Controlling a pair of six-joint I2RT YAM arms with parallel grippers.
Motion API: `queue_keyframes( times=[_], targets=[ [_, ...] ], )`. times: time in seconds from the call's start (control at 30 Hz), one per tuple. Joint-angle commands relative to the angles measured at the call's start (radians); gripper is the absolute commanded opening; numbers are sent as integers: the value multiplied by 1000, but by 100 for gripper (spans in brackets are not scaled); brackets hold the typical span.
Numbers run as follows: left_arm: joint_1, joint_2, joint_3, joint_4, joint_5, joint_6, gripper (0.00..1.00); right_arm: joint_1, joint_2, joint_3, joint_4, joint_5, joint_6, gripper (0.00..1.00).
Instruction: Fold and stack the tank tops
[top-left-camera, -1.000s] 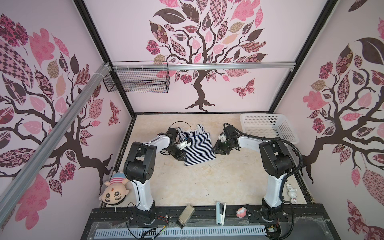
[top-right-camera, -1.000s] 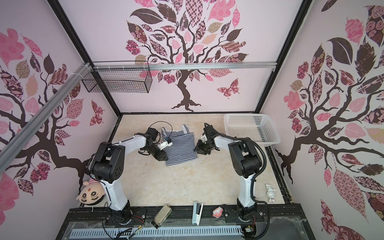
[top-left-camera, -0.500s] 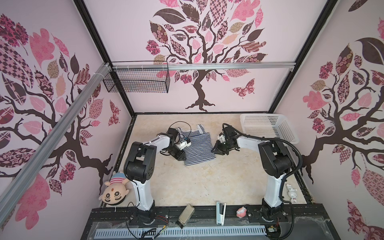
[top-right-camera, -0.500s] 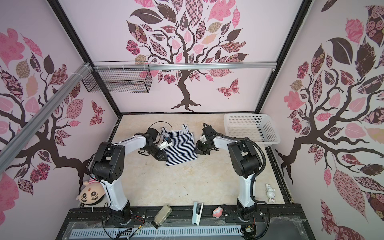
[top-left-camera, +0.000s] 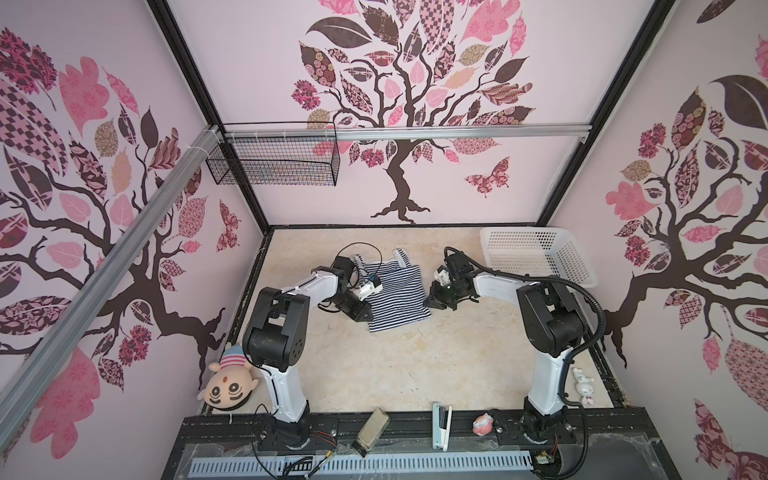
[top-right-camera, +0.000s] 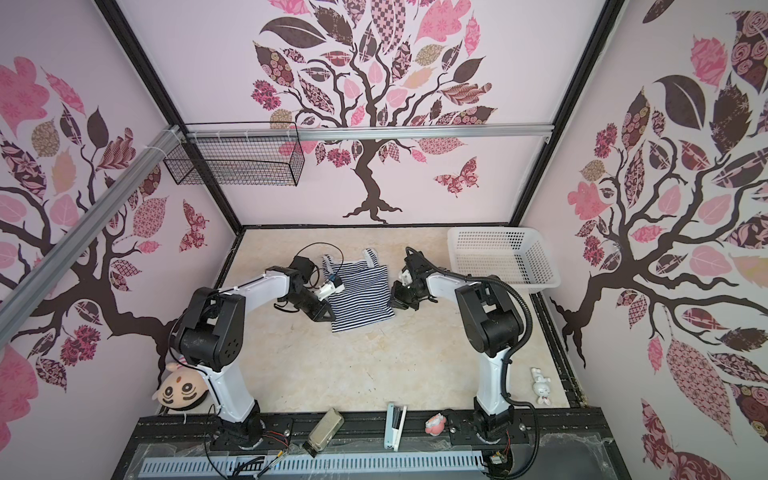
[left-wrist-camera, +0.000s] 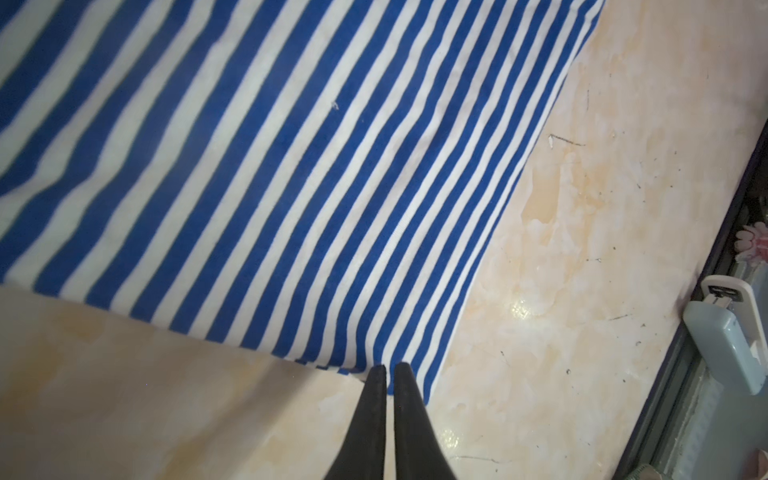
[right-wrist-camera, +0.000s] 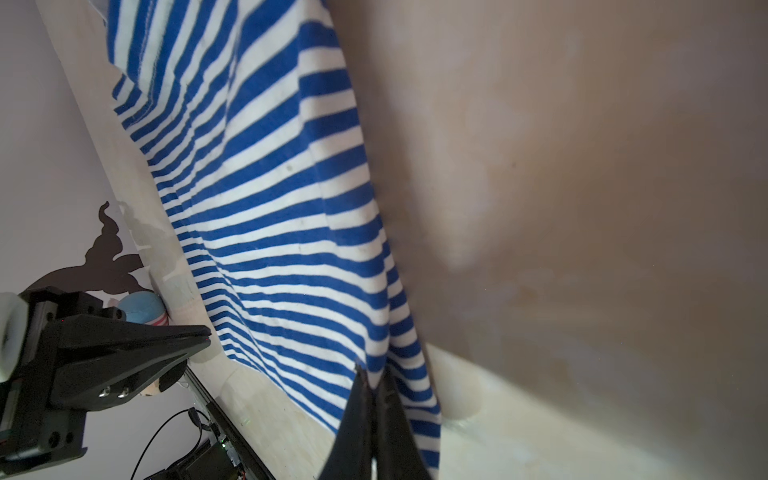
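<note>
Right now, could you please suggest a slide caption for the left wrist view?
Left gripper shut on the hem corner of the blue-and-white striped tank top lying on the beige table.

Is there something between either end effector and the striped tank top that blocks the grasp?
Nothing visible does. The left end effector is closed on a lower corner of the tank top, and the right end effector is closed on the edge of its opposite side. The cloth puckers toward both.
</note>
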Motion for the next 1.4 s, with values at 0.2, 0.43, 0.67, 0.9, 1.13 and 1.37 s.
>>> queue_keyframes(
  times=[0.2,0.43,0.67,0.9,1.13,1.37],
  targets=[
    [5,-69,-55,-50,45,48,10,6,-111,-68,0,-26,-7,5],
    [1,-96,-89,-59,63,62,13,7,-116,-95,5,-29,-15,5],
    [18,-88,-90,22,52,-13,36,6,-106,-96,13,-27,-10,5],
    [20,-24,-32,56,57,-72,36,6,-83,-84,24,-31,-1,5],
    [22,38,15,62,49,-107,36,7,-79,-68,16,-33,-3,5],
    [32,31,7,88,31,-132,36,6,-73,-51,3,-30,-10,6]
  ],
)
